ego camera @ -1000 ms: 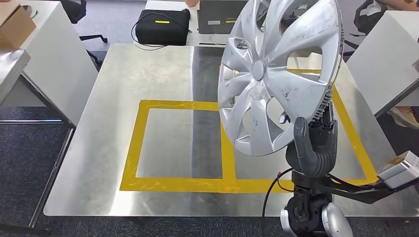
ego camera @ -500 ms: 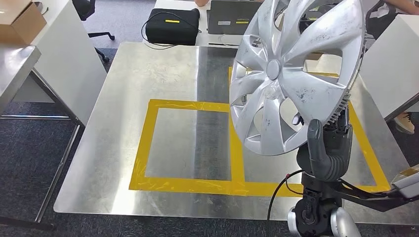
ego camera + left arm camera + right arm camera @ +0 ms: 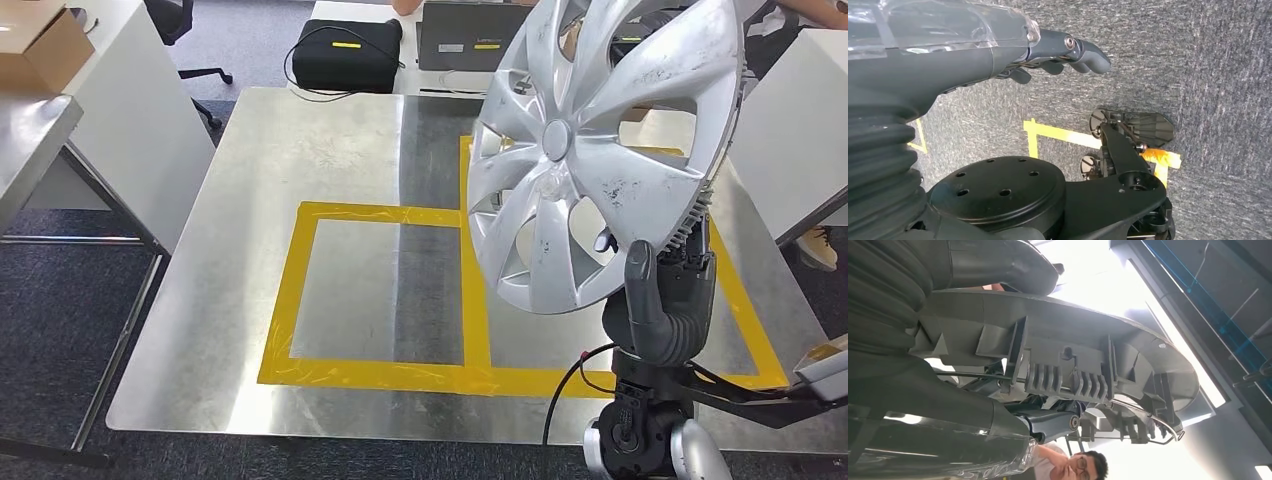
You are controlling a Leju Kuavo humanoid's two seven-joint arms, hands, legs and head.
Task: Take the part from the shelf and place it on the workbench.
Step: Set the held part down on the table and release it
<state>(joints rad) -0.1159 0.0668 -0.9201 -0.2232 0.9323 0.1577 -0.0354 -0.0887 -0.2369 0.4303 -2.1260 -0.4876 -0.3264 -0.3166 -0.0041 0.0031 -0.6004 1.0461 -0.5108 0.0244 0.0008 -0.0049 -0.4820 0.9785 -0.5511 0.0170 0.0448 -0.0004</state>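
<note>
The left hand (image 3: 998, 55) hangs over grey carpet (image 3: 1198, 60), its grey ribbed cover nearest the camera and its dark fingers (image 3: 1088, 50) slightly curled with nothing in them. Yellow tape lines (image 3: 1058, 132) run across the carpet below the fingers, with a smaller yellow corner mark (image 3: 920, 142) off to one side.

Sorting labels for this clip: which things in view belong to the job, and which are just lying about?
Job:
- silver hubcap, held upright by the right hand
- metal workbench with yellow tape squares

Lying about:
- black case beyond the workbench
- cardboard box at far left
- left hand, hanging over carpet
</note>
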